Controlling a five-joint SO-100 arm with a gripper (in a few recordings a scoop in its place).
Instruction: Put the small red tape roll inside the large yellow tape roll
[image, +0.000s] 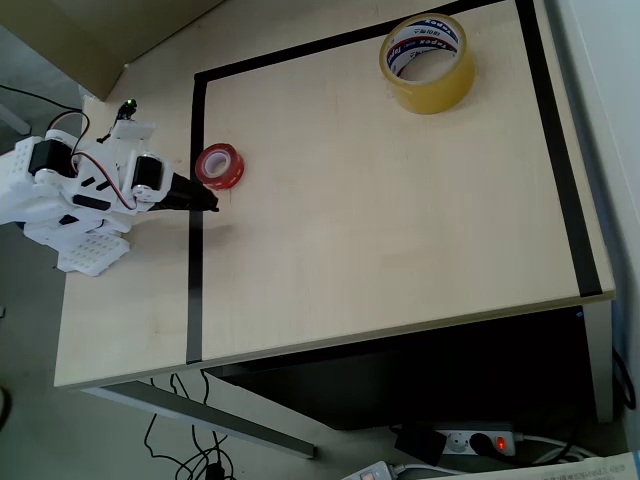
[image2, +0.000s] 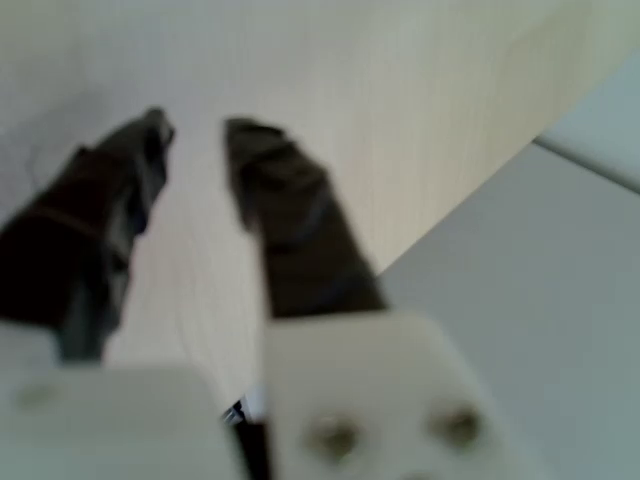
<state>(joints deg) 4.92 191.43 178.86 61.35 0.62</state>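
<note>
Two rolls lie well apart: with my pincer (image: 208, 203) slightly spread and empty just at seven o'clock of the small red tape roll (image: 219, 165), I judge the jaws still closing, next drawing back left, away from it, the large yellow tape roll (image: 427, 62) waiting toward two o'clock.

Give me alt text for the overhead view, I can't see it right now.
The white arm's black gripper sits at the left edge of the pale wooden table, just below the small red tape roll, which lies flat and ungrasped. The large yellow tape roll lies far off at the upper right, inside the black tape border.
</note>
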